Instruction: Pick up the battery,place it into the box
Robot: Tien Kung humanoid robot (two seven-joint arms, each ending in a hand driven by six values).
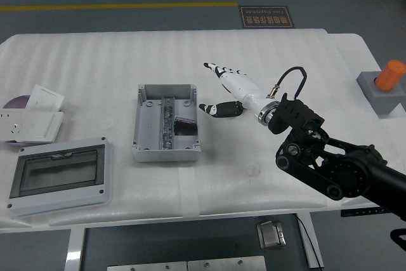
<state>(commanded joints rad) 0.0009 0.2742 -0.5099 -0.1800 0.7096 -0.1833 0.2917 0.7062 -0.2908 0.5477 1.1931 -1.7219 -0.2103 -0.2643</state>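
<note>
Battery point(184, 125) lying flat in grey box point(165, 122), long axis across it, right hand point(229, 90) released, fingers spread, beside box.

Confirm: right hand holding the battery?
No. The right hand is open beside the box; the battery lies inside.

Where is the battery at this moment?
The battery lies inside the grey box, in its right half, just left of the open right hand.

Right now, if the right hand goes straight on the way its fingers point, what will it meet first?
Probably nothing: the right hand points up-left, passing beyond the box far corner over bare table. Height is unclear.
</note>
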